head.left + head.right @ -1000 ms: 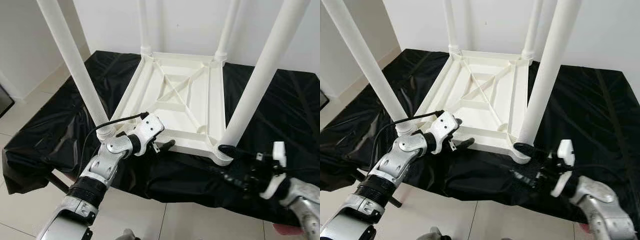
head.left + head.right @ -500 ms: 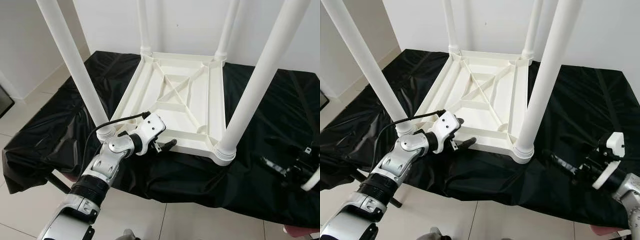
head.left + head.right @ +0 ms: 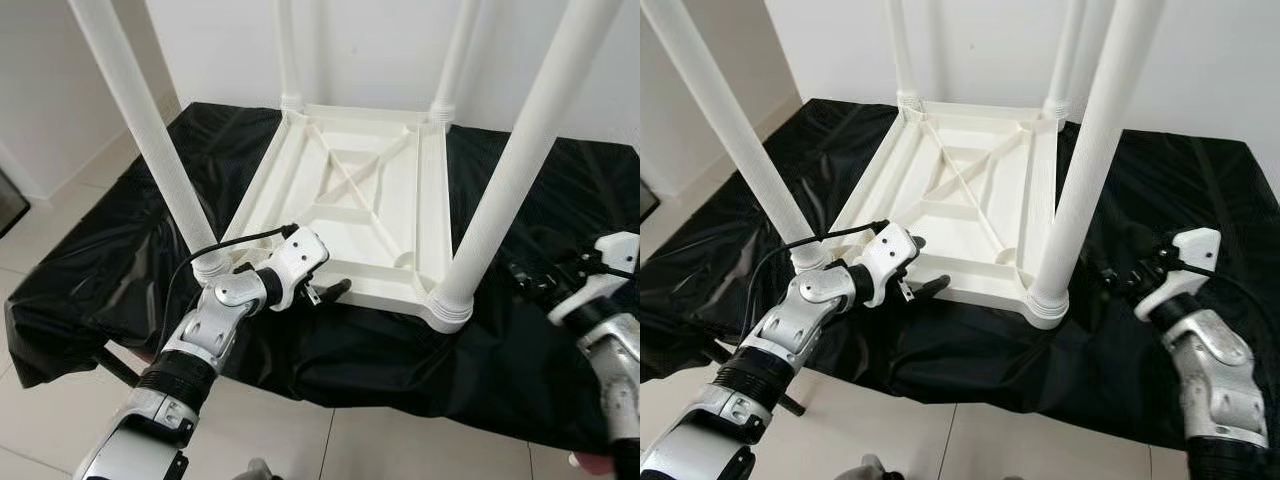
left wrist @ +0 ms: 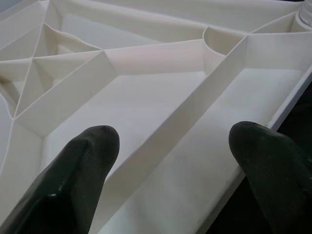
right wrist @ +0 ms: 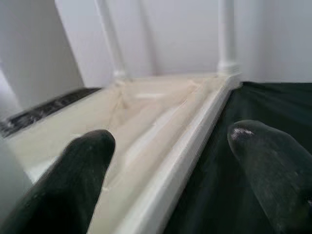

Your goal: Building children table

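A white plastic children's table (image 3: 350, 200) lies upside down on a black-covered surface, its ribbed underside facing up. Its legs stand upright in the corner sockets, the near left leg (image 3: 150, 140) and the near right leg (image 3: 510, 170) closest to me. My left gripper (image 3: 332, 290) is open at the near edge of the tabletop, and in the left wrist view its fingertips (image 4: 92, 146) straddle a rib of the underside. My right gripper (image 3: 522, 274) is open just right of the near right leg's base, and its fingers (image 5: 83, 156) point along the table's right edge.
The black sheet (image 3: 120, 250) covers the whole work surface and drapes over its front edge. Pale floor tiles (image 3: 50, 220) lie to the left and below. White walls stand close behind the far legs (image 3: 288, 50).
My right gripper left the base of the near right leg, swung out to the right, then rose to the table's right side. The left arm has barely moved.
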Robot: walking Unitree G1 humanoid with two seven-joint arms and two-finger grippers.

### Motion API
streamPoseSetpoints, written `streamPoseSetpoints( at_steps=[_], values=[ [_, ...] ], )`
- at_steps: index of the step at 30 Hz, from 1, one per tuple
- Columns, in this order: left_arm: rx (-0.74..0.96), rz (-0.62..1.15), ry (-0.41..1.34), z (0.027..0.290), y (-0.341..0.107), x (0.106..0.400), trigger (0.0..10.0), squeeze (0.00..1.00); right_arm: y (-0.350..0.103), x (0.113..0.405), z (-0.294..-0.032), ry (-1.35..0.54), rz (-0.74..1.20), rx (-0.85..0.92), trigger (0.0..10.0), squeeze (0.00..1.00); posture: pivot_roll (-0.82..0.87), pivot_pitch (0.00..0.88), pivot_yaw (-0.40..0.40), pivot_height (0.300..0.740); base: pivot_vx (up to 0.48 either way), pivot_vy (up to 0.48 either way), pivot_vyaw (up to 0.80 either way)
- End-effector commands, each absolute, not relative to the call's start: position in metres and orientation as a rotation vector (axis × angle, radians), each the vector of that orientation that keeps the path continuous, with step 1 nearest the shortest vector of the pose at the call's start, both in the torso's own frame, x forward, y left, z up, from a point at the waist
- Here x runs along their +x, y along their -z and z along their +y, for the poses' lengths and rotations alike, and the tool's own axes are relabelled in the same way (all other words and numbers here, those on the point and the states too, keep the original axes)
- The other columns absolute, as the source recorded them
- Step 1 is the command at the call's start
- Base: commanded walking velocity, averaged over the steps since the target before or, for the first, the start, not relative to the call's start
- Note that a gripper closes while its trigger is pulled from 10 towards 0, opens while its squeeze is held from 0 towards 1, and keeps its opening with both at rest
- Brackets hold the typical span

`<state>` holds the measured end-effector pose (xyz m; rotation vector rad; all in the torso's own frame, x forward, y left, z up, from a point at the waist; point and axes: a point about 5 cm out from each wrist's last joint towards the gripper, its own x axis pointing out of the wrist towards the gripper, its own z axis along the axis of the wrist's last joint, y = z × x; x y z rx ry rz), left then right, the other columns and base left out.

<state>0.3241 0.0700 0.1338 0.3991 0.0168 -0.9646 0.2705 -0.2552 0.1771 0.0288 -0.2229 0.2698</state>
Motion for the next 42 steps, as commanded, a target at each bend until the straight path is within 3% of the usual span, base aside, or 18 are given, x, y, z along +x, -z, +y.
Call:
streamPoseSetpoints(
  at_steps=[1, 8, 20, 30, 42],
  values=[
    [0.405, 0.024, 0.942, 0.077, -0.131, 0.324, 10.0, 0.0, -0.184, 0.274, -0.246, -0.245, -0.258, 0.044, 10.0, 0.0, -0.07, 0.0, 0.075, 0.74, 0.0, 0.0, 0.0],
    [0.453, 0.018, 0.985, 0.068, -0.13, 0.318, 10.0, 0.0, -0.179, 0.3, -0.2, -0.05, -0.31, 0.207, 10.0, 0.0, -0.01, 0.0, 0.032, 0.74, 0.0, 0.0, 0.0],
    [0.57, 0.022, 1.122, 0.047, -0.123, 0.305, 10.0, 0.0, -0.173, 0.305, -0.196, -0.006, -0.302, 0.216, 10.0, 0.0, 0.02, 0.006, 0.024, 0.74, 0.0, 0.0, 0.0],
    [0.58, 0.102, 1.122, 0.097, -0.123, 0.306, 10.0, 0.0, -0.18, 0.289, -0.218, 0.214, -0.409, 0.161, 10.0, 0.0, -0.02, 0.022, 0.064, 0.74, 0.0, 0.0, 0.0],
    [0.58, 0.136, 1.072, 0.116, -0.119, 0.312, 10.0, 0.0, -0.176, 0.279, -0.208, 0.216, -0.432, 0.074, 10.0, 0.0, -0.04, 0.014, 0.094, 0.74, 0.0, 0.0, 0.0]
  ],
)
